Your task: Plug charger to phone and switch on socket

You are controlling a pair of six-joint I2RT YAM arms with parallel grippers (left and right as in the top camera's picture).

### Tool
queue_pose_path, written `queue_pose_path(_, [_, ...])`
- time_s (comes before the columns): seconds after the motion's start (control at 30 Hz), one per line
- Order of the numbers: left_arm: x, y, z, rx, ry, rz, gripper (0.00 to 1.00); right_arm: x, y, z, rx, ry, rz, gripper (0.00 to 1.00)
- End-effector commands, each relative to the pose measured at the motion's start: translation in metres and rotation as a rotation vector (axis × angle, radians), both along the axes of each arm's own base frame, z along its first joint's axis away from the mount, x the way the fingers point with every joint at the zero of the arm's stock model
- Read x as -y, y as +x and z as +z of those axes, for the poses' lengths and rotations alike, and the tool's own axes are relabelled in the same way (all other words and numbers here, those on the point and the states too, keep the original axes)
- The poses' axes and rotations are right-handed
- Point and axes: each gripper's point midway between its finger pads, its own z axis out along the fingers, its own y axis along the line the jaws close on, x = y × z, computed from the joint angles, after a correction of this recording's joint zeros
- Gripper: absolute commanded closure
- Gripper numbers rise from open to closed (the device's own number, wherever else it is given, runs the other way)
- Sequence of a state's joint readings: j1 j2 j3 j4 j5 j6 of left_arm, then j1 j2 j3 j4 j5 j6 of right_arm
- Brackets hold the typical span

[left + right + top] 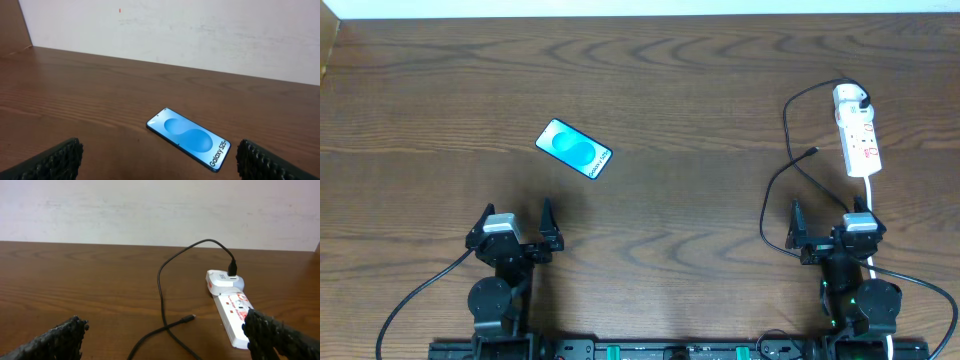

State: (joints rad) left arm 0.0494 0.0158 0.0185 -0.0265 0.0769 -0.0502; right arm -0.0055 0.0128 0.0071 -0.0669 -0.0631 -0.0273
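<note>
The phone point(574, 148) lies flat on the wooden table, screen up, left of centre; the left wrist view shows it point(189, 137) ahead of my fingers. My left gripper point(516, 222) is open and empty, near the front edge, short of the phone. The white socket strip point(858, 134) lies at the right, with a white adapter point(850, 98) plugged into its far end. The black charger cable point(782, 170) loops from the adapter, its plug tip point(811, 152) free on the table, and also shows in the right wrist view point(188, 317). My right gripper point(823, 218) is open and empty, below the strip.
The strip's white cord point(871, 195) runs down past my right arm. A white wall point(200, 30) stands behind the table's far edge. The table's left edge shows in the overhead view point(328, 50).
</note>
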Motion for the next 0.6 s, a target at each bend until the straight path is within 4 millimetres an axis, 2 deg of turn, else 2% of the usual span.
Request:
queue_pose_path(0.0, [0.005, -0.001, -0.016, -0.052, 0.007, -0.027, 0.02, 0.003, 0.000, -0.002, -0.006, -0.012, -0.012, 0.01])
queue_pose_path(0.43, [0.006, -0.001, -0.016, -0.051, 0.000, -0.035, 0.02, 0.003, 0.000, -0.002, -0.006, -0.012, -0.012, 0.01])
queue_pose_path(0.57, [0.010, 0.001, -0.001, 0.007, -0.010, -0.056, 0.02, 0.003, 0.000, -0.002, -0.006, -0.012, -0.012, 0.01])
